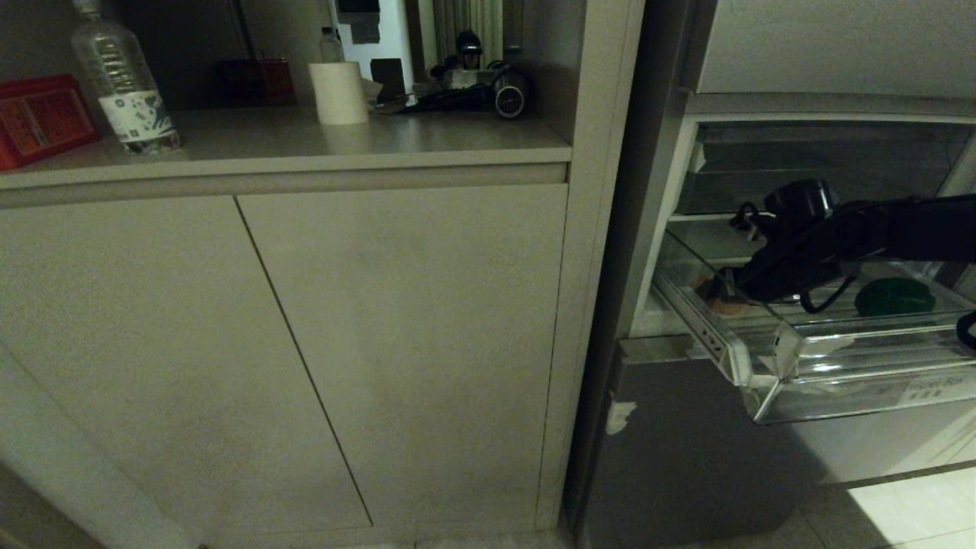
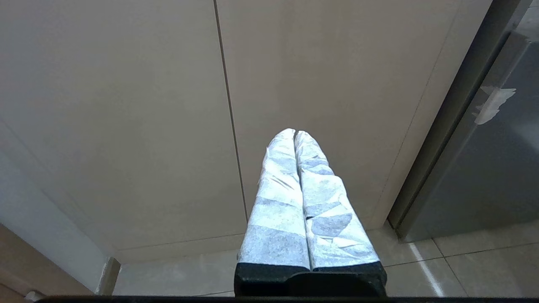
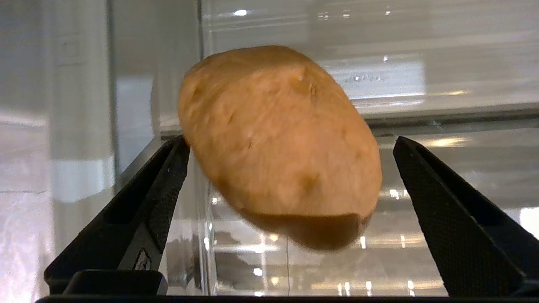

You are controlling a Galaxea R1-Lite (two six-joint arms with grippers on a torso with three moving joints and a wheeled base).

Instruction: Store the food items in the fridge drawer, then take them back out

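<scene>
The clear fridge drawer (image 1: 839, 381) stands pulled out of the fridge on the right. Inside it, a dark green glossy food item (image 1: 894, 296) lies to the right and a brownish-orange one (image 1: 723, 303) sits at the left end. My right gripper (image 1: 733, 290) reaches into the drawer over the brownish-orange piece. In the right wrist view that piece (image 3: 278, 143) lies between the wide-open fingers of the right gripper (image 3: 291, 139), close against one finger (image 3: 168, 185) and apart from the other. My left gripper (image 2: 294, 133) is shut, empty, parked low before the cabinet doors.
A darker drawer (image 1: 801, 164) sits above the open one. On the counter to the left stand a clear water bottle (image 1: 122, 84), a red box (image 1: 42, 118) and a white roll (image 1: 338, 91). Cabinet doors (image 1: 305, 343) fill the left; the fridge's lower front (image 1: 686, 457) is below the drawer.
</scene>
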